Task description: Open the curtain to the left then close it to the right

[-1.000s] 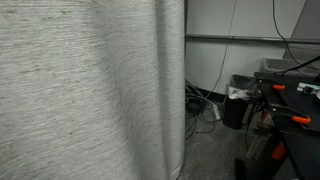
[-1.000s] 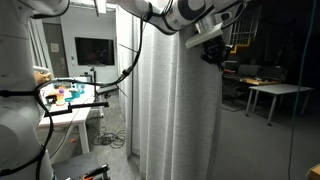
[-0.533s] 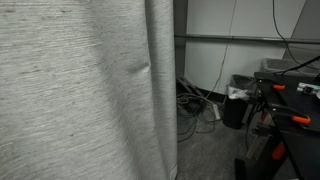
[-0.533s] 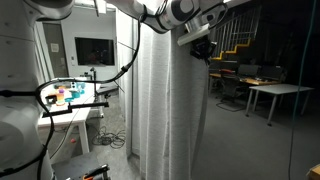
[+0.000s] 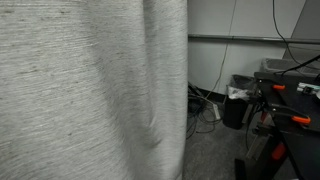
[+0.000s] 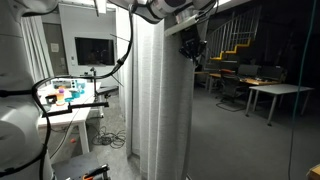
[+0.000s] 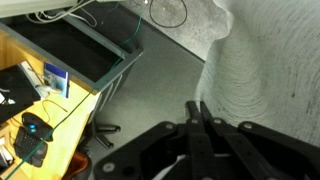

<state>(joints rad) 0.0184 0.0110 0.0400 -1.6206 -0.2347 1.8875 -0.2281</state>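
The curtain, a light grey woven drape with vertical folds, fills most of an exterior view. In an exterior view it hangs as a bunched column, and my gripper is up high against its right edge. The wrist view shows the gripper shut, fingers pressed together with nothing visible between them. There the curtain hangs beside the fingers at the upper right; whether it touches them I cannot tell.
A white robot body and a table with coloured items stand to one side, a dark screen behind. Desks stand beyond the curtain. Cables, a black bin and a black stand with orange clamps lie past the curtain's edge.
In the view with the arm, the gripper and the curtain's free edge have moved steadily left, bunching the drape narrower. The jaws stayed shut.
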